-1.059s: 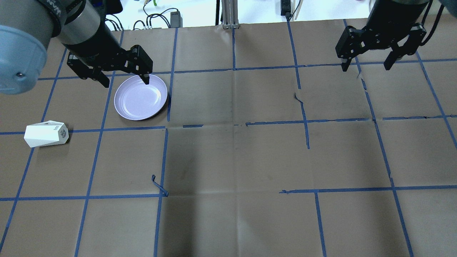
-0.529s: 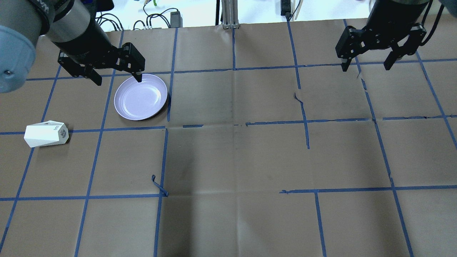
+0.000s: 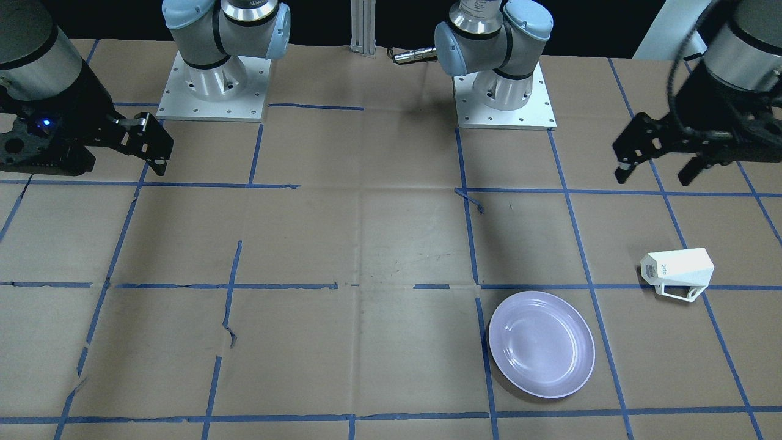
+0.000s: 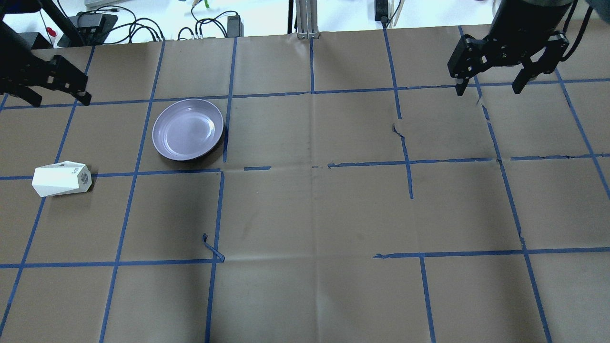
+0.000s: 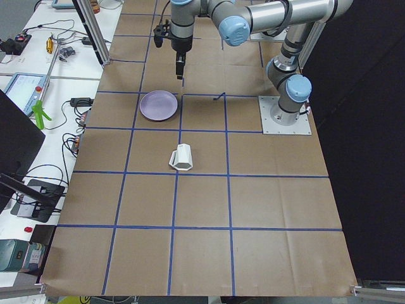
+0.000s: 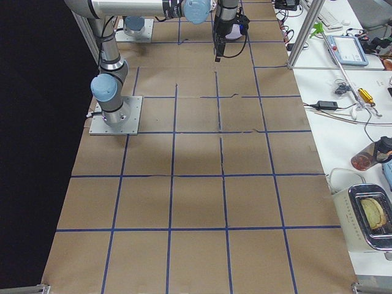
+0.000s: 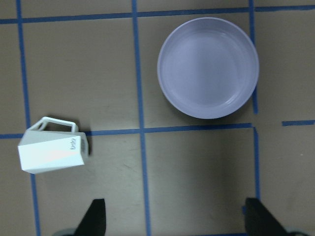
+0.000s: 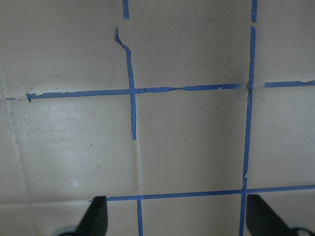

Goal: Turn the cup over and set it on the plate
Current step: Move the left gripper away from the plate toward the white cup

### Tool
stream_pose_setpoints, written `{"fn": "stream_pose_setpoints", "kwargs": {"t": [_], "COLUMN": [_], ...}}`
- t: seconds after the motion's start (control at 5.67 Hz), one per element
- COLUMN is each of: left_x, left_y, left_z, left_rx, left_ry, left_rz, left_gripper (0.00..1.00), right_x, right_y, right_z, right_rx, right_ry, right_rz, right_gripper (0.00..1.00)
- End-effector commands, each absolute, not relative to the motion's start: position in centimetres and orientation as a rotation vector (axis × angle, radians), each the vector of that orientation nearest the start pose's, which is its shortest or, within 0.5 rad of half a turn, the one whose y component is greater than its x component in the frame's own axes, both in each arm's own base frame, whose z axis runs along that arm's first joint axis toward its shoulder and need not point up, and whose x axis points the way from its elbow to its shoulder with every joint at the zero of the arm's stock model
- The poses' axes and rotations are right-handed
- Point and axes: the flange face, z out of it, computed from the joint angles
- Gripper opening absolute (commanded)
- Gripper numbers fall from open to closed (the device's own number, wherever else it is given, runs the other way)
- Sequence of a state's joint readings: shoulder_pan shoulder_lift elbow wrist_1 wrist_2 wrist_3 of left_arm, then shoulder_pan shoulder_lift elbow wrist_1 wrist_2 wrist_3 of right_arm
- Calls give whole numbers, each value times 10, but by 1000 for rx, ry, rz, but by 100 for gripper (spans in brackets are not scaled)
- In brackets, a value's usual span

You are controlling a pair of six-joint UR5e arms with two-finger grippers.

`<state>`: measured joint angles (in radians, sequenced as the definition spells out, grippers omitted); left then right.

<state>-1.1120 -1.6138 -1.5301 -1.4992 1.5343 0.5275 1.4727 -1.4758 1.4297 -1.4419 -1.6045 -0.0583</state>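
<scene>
The white faceted cup [image 4: 61,179] lies on its side on the brown paper, left of the plate, with its narrow base towards the plate. It also shows in the front view [image 3: 677,269] and the left wrist view [image 7: 51,150], handle out to one side. The pale lavender plate [image 4: 188,129] [image 3: 541,344] [image 7: 207,68] is empty. My left gripper [image 4: 59,101] [image 3: 654,178] is open and empty, high above the table, beyond the cup and left of the plate. My right gripper [image 4: 487,90] is open and empty at the far right.
Blue tape lines grid the paper, with a loose curl of tape [image 4: 212,247] near the middle left. Cables and equipment [image 4: 209,24] lie past the table's far edge. The arm bases [image 3: 504,91] stand at the robot's side.
My left gripper has moved left, from over the plate's far left rim to the view's left edge. The cup, the plate and the right arm have not moved.
</scene>
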Motion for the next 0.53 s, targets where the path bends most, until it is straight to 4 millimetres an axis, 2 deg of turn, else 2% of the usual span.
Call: {"fn": "stream_pose_setpoints", "kwargs": {"t": [0.0, 0.18, 0.35], "left_x": [251, 333, 380], "left_y": [-537, -535, -526], "left_z": [481, 471, 455], "left_rx": [262, 323, 339], "left_ry": [3116, 3102, 3116], "left_rz": [-99, -87, -81], "left_gripper": [100, 100, 100], "right_x": [78, 78, 78], "right_y": [-533, -533, -533], "right_z": [496, 496, 496], "right_rx": [61, 61, 61], "right_ry": [3165, 3165, 3165], "right_rz": [135, 135, 135], "right_gripper": [100, 100, 100]}}
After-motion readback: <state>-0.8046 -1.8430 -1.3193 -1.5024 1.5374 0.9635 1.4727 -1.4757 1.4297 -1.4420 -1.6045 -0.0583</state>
